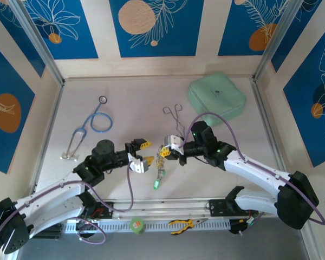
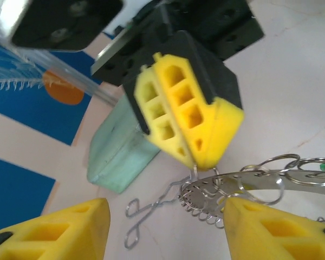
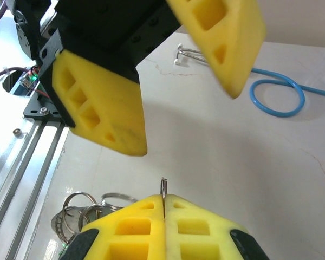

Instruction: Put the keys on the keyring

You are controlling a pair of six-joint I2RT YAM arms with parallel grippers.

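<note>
The right gripper (image 3: 164,211) has its yellow pads pressed flat together on the thin edge of the keyring (image 2: 262,181), holding it near the middle of the top view. A short string of keys (image 1: 157,184) trails from the ring toward 6 o'clock and ends in a green head; I cannot tell whether that lowest key rests on the table. The left gripper (image 1: 147,153) sits at 9 o'clock of the ring, its fingers spread apart with nothing between them. In its own wrist view the ring's fringed rim lies just beside the finger at the lower right, and I cannot tell whether they touch. The step in hand looks like a two-handed threading job, where one arm steadies the ring while the other works at the rim. To do it well, the right arm should hold the ring motionless, since any twist will swing the trailing keys. The left gripper should come in slowly from 9 o'clock and line its gap up with one small piece on the rim rather than several. It should close only when that piece sits squarely between the pads. The metal is thin and slick, so a shallow pinch is likely to slip. The forceps (image 2: 151,208) at 12 o'clock and the stethoscope (image 3: 276,97) at 10 o'clock lie well apart and should not interfere.
</note>
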